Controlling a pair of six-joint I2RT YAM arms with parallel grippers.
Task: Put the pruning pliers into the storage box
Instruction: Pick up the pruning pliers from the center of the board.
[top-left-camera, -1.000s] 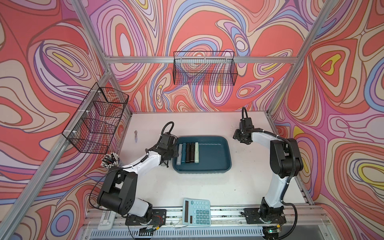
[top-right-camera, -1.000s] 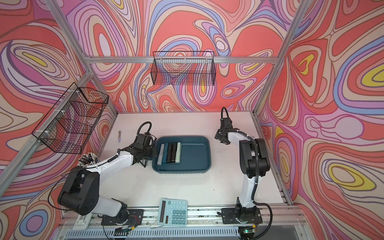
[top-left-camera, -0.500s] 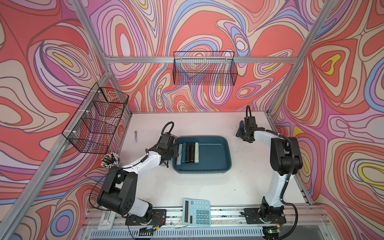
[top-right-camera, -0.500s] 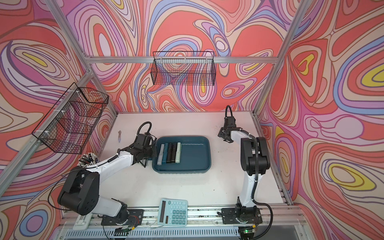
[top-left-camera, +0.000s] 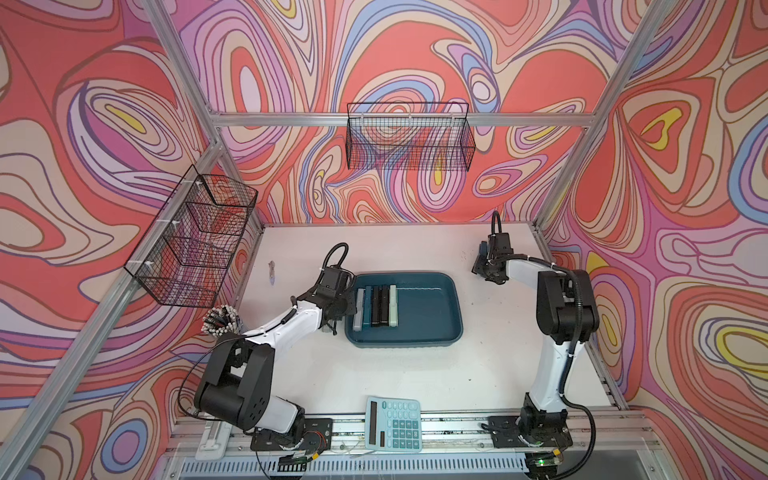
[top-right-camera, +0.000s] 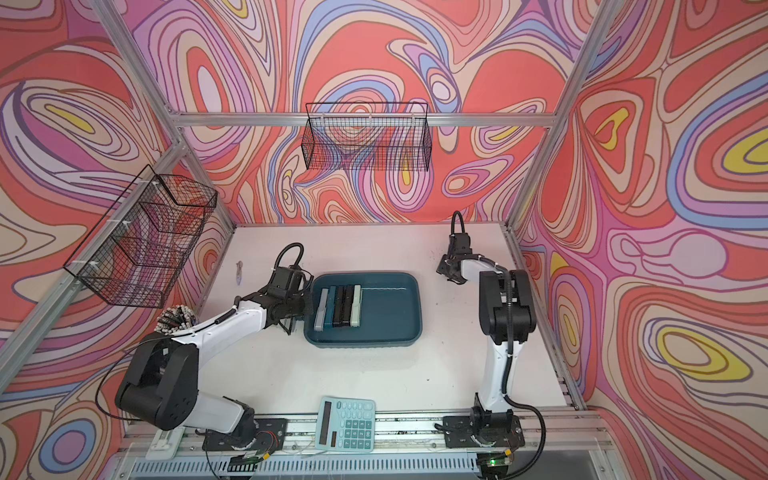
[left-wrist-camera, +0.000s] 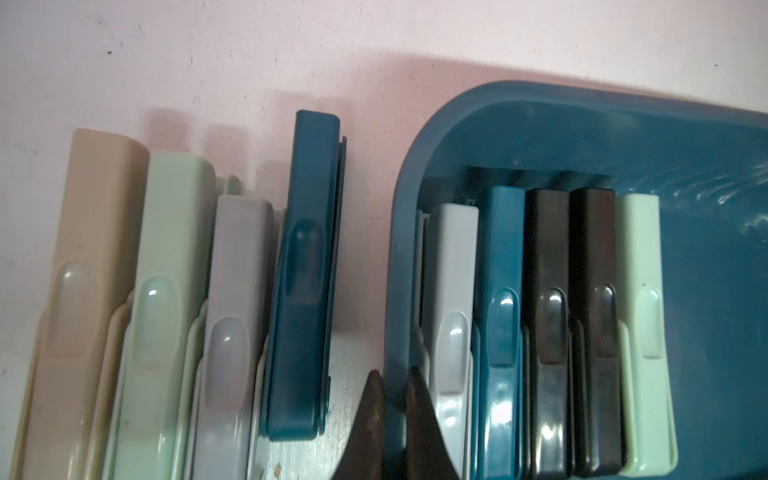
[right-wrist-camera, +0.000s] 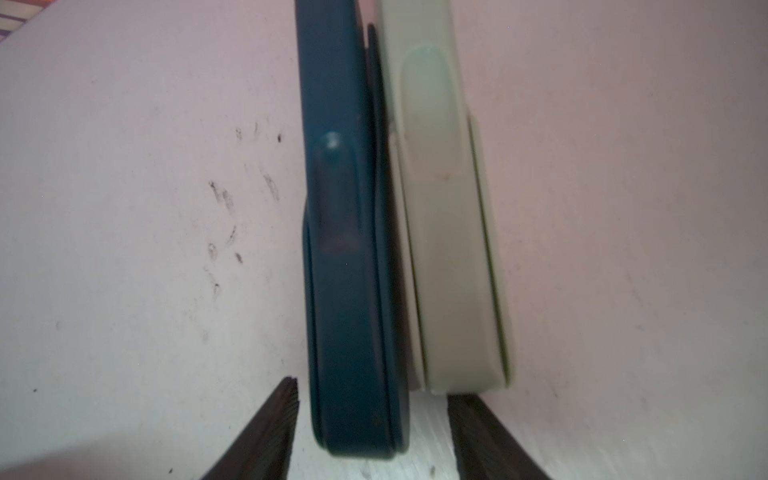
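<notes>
Partly open, right tool astride pliers

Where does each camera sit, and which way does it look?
Both top views: high in front, looking down on the table; left arm and right arm show.
Left wrist: on the left arm, facing the storage box; left tool shut on its rim.
Right wrist: on the right arm, facing teal pliers; right tool open around them.
Shared: storage box, top and left wrist views.

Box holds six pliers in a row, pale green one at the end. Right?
Not six: the box holds five pliers in a row, pale green one at the end. The left wrist view shows it.
</notes>
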